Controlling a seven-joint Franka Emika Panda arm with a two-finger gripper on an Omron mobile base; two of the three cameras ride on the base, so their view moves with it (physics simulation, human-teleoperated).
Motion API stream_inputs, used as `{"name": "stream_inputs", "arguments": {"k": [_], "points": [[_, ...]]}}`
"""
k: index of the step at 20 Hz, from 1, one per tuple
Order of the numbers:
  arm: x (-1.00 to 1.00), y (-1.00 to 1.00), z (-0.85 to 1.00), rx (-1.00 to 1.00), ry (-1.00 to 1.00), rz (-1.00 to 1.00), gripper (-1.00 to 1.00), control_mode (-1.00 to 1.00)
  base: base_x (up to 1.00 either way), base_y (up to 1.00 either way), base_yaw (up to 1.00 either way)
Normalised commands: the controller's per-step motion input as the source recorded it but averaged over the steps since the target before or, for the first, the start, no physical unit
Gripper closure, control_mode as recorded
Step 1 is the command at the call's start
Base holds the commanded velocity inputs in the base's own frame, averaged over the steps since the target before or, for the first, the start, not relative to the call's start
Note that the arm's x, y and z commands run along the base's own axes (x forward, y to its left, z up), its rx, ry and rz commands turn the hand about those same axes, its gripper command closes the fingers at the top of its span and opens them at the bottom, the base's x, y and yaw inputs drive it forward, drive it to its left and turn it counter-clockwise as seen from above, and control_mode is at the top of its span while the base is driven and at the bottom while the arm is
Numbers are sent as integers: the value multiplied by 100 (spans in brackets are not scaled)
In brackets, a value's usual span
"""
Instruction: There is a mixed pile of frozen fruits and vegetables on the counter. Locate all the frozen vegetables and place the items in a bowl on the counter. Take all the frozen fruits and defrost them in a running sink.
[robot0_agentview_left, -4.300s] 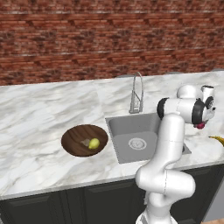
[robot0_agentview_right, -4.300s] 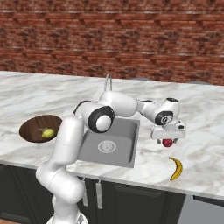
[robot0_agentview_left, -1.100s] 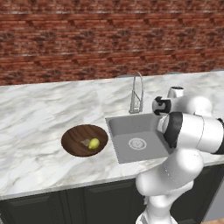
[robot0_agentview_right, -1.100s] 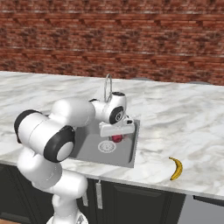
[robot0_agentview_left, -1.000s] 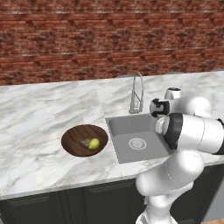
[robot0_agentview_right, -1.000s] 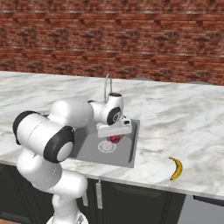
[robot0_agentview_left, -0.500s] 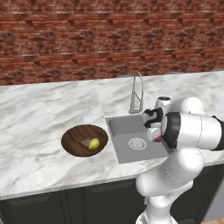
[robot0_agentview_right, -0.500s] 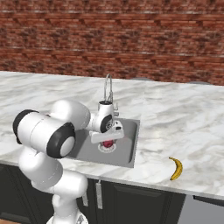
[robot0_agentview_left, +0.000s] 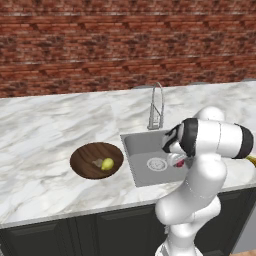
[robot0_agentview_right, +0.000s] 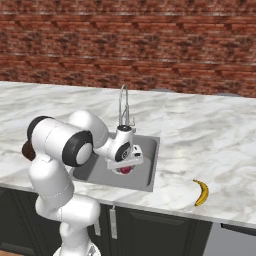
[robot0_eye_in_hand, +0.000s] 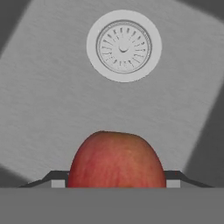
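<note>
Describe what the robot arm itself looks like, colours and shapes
The arm is glossy white, built from fat rounded segments with dark grey bands at the joints. Its wrist ends in a white block with a round dark disc on the side, above the pincer. No cables are visible.

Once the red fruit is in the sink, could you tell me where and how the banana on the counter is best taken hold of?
Grip the banana across its middle, coming straight down from above. It lies flat on the counter to the right of the sink, with bare marble on both sides, and its narrow curved body is thinnest across, so the fingers should straddle the curve rather than its tapered ends.
</note>
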Motion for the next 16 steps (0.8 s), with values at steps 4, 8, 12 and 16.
{"name": "stream_inputs", "arguments": {"k": [4,8,12,16], "points": [[28,3,-21,-1,-7,-1,100,-100,0,0,0],[32,0,-14,-1,-7,0,100,-100,0,0,0],[22,-3,-23,0,-7,-1,100,-100,0,0,0],[22,-4,-28,0,-5,-1,100,-100,0,0,0]]}}
